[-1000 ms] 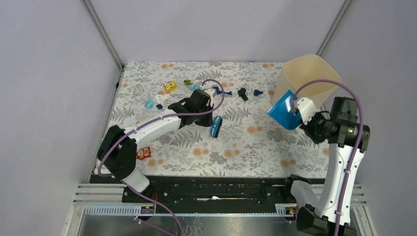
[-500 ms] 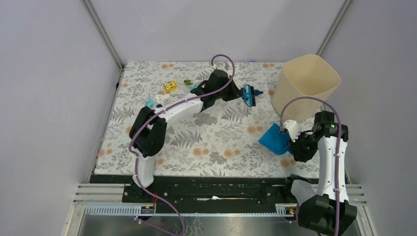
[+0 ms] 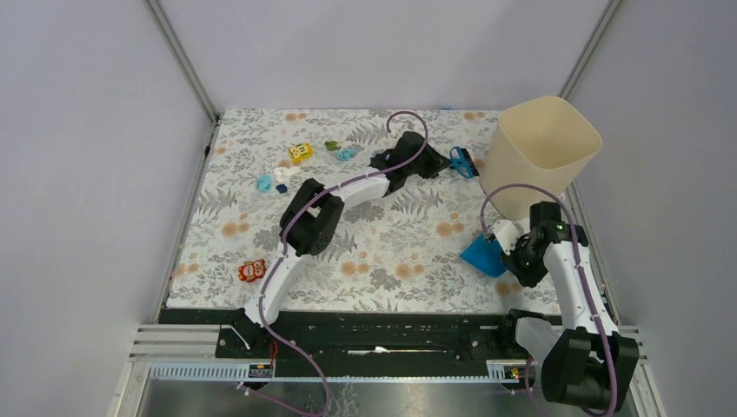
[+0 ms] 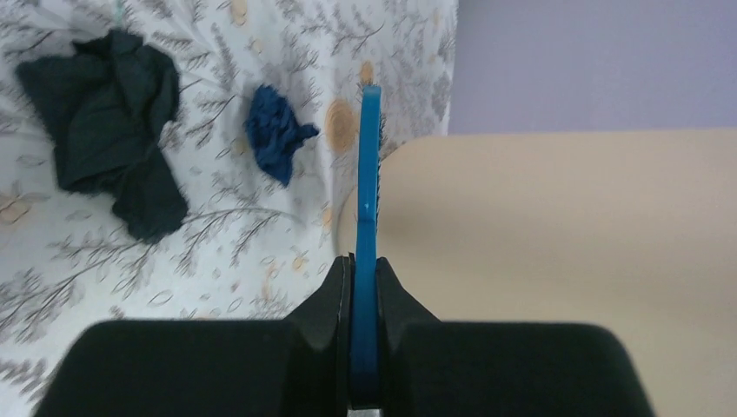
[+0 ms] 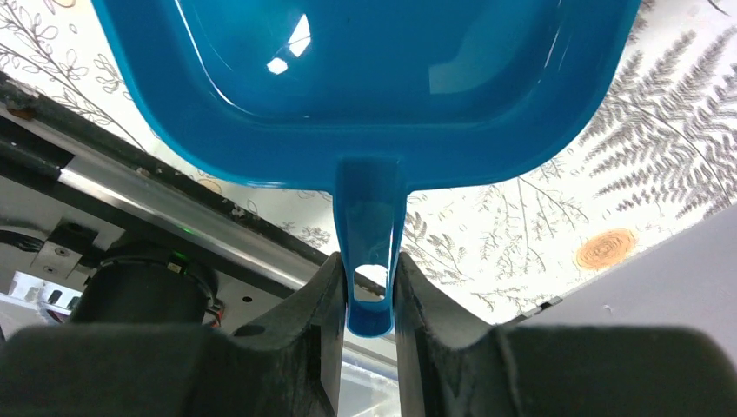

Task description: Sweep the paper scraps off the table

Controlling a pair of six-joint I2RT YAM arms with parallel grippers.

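Note:
My left gripper [image 3: 441,162] [image 4: 363,271] is shut on a blue brush [image 3: 463,162] [image 4: 369,165], held edge-on at the table's far right beside the beige bin [image 3: 539,148] [image 4: 574,234]. Just left of the brush lie a black paper scrap [image 4: 109,130] and a navy scrap [image 4: 275,142]. More scraps lie at the far left: light blue [image 3: 264,183], white [image 3: 282,174], green [image 3: 331,145]. My right gripper [image 3: 511,250] [image 5: 366,276] is shut on the handle of a blue dustpan [image 3: 482,255] [image 5: 374,78], low over the table [image 3: 391,252] near its front right edge.
A yellow cube [image 3: 301,153] sits among the far-left scraps. A red robot toy [image 3: 253,270] lies near the front left edge. The black rail [image 5: 130,187] at the table's front edge runs clear of the dustpan. Grey walls close in both sides.
My left arm has swung the brush from mid-table to the far right, next to the bin. My right arm has brought the dustpan down from the bin's rim to the table's front right.

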